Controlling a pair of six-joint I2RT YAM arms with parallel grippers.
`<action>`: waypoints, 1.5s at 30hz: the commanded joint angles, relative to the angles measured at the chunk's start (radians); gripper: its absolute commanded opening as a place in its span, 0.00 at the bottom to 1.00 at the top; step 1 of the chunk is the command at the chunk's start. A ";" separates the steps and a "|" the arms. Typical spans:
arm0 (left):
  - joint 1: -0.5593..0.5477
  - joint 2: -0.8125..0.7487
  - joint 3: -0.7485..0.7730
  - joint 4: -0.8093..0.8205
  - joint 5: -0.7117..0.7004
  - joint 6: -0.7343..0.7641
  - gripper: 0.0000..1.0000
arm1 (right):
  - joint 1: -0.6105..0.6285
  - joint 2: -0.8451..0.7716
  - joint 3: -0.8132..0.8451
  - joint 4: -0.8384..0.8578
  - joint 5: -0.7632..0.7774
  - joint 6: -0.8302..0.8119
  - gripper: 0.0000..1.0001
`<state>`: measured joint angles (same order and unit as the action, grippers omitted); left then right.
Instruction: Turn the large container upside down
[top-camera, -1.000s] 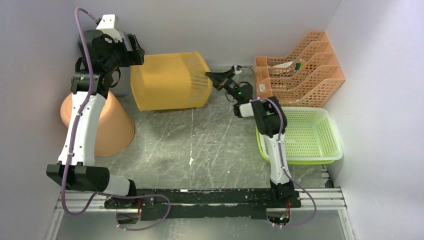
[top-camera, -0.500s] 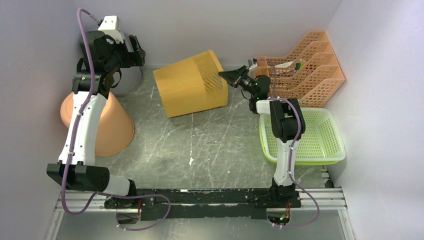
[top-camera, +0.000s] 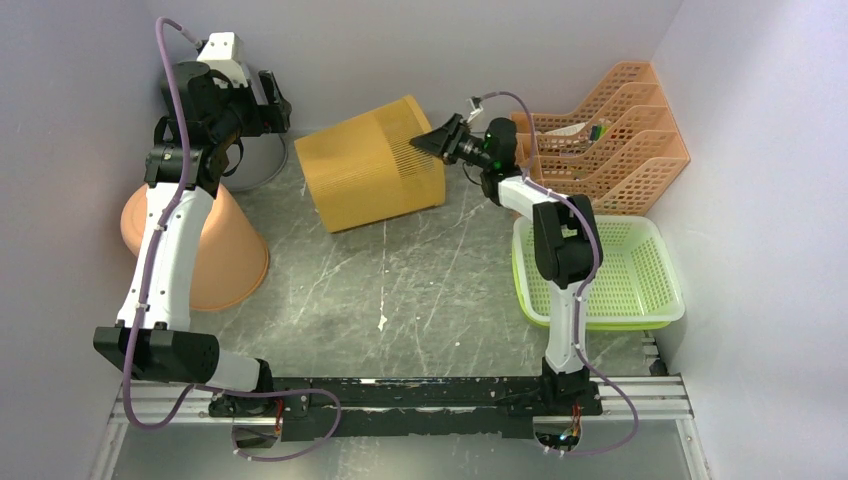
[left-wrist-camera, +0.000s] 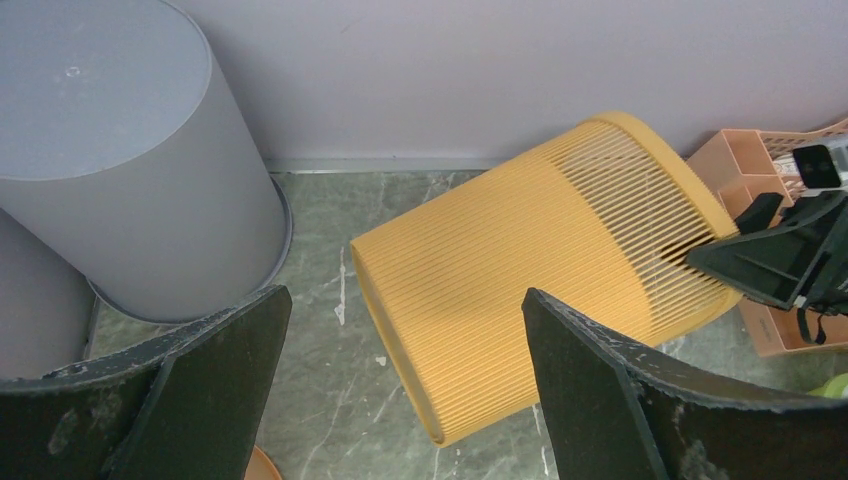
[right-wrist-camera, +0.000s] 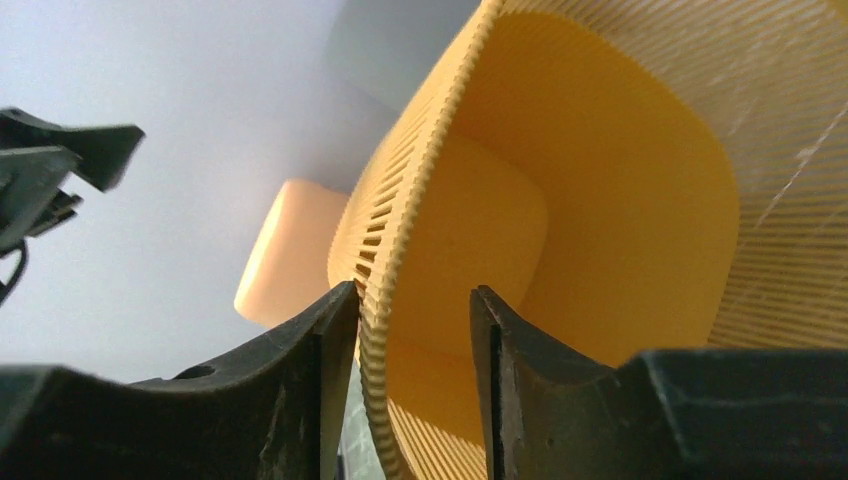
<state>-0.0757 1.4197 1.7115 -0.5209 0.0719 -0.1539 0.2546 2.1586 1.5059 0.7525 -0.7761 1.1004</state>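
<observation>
Yellow slatted basket (top-camera: 370, 165): far centre of the surface (top-camera: 420, 290), tilted on its side, with the base edge low at the left and the rim raised toward the right.
Right pincer (top-camera: 437, 140): narrowed astride the rim, one finger inside and one outside. A slit shows on the inner side, so I cannot tell whether it truly clamps.
Step in hand: tipping. Best done by firming the hold, then rolling the wrist so the rim goes over and down, staying clear of the orange file rack (top-camera: 600, 135).
Left pincer (left-wrist-camera: 405, 295): wide, holding nothing, apart from the basket, near the grey bin (left-wrist-camera: 130, 170).
Change: half a second ago the rim and the right pincer sat further right. A second ago the basket lay flatter.
</observation>
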 joint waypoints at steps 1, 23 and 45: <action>-0.006 -0.019 -0.003 0.014 0.005 0.008 0.99 | 0.030 -0.006 0.043 -0.229 -0.050 -0.119 0.40; -0.024 -0.013 0.061 0.009 -0.015 0.013 0.99 | 0.201 0.388 0.447 0.934 0.241 0.738 0.00; -0.054 0.010 0.075 0.001 -0.046 0.048 0.99 | 0.080 0.368 -0.117 1.021 0.221 0.735 0.00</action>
<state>-0.1200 1.4269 1.7611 -0.5217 0.0494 -0.1242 0.3943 2.5034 1.4853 1.5249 -0.4904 1.8507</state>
